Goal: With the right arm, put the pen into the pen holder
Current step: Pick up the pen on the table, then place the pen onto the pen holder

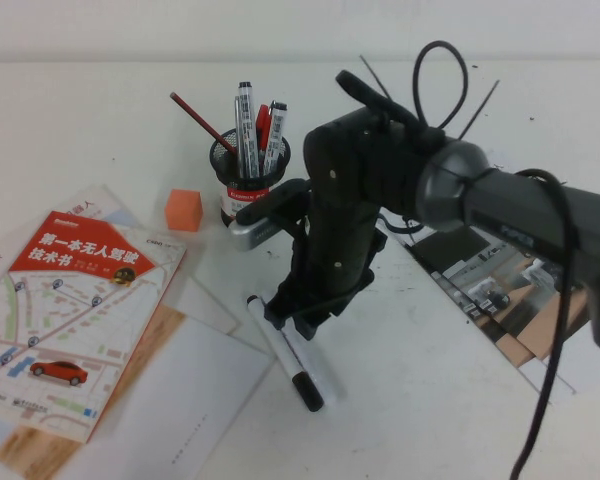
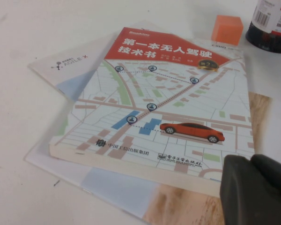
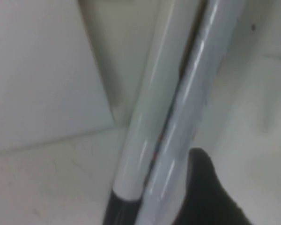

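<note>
The pen holder [image 1: 248, 180] is a black mesh cup with a red-banded label, holding several markers and a pencil, at the back centre; its base shows in the left wrist view [image 2: 271, 28]. The all-white pen [image 1: 315, 365] lies on the table against a white marker with a black cap [image 1: 280, 345]. In the right wrist view the pen [image 3: 187, 117] lies beside that marker [image 3: 145, 117]. My right gripper [image 1: 290, 315] is low over both, open [image 3: 243, 164]; one finger [image 3: 201, 187] stands next to the pen, and bare table lies between the fingers. My left gripper [image 2: 251, 160] is shut and empty short of the book.
A red-and-white map book [image 1: 70, 300] lies on white sheets [image 1: 180, 400] at the left. An orange cube [image 1: 183, 208] sits left of the holder. A magazine [image 1: 490, 285] lies at the right under my right arm.
</note>
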Robot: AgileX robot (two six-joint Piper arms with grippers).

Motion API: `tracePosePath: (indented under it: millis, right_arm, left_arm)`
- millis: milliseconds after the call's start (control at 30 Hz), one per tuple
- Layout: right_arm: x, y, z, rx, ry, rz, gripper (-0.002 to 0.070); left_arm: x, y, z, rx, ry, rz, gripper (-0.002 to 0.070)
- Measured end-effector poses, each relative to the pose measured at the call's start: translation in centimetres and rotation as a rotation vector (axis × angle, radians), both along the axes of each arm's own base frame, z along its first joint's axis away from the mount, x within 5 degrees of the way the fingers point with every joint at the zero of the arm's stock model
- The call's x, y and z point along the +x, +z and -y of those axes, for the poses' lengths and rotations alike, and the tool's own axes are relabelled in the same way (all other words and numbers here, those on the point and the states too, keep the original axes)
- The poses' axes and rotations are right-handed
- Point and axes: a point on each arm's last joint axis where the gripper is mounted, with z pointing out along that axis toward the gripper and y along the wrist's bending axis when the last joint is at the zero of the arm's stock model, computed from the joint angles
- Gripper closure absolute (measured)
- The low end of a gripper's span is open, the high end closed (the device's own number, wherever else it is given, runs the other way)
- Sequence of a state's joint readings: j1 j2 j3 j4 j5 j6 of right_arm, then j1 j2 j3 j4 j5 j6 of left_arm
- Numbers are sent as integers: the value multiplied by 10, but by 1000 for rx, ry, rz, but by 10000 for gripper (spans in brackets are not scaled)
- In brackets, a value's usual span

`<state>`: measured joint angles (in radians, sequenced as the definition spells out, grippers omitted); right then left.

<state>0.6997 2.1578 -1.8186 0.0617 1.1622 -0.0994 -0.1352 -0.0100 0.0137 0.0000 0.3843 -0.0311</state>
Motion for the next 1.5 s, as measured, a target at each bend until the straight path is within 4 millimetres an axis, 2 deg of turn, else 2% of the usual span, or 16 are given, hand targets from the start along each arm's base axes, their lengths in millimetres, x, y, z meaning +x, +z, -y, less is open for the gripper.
tracePosePath:
  millis: [233,567,733,967,1133,1200,1300,1500]
  right_arm:
    - [6,-8,-8,-2,1,-4,349]
    - [-7,-9,-23,-1,25,-7,349]
    - [-6,-9,-23,-5,18,2,365]
    - [-4,-21,-24,-22,10,-2,449]
    - [-2,-22,-24,-27,11,8,558]
    - [-1,-21,-25,-15,10,21,559]
    - [1,-9,-27,40,3,69,559]
    - [1,53,-25,308,-39,192,559]
  left_arm:
    - [0,0,0,0,0,0,676]
    - [0,0,0,0,0,0,676]
    - [0,0,0,0,0,0,676]
    - [0,0,0,0,0,0,676]
    - [0,0,0,0,0,0,676]
    - [0,0,0,0,0,0,676]
    - [0,0,0,0,0,0,676]
    - [0,0,0,0,0,0,676]
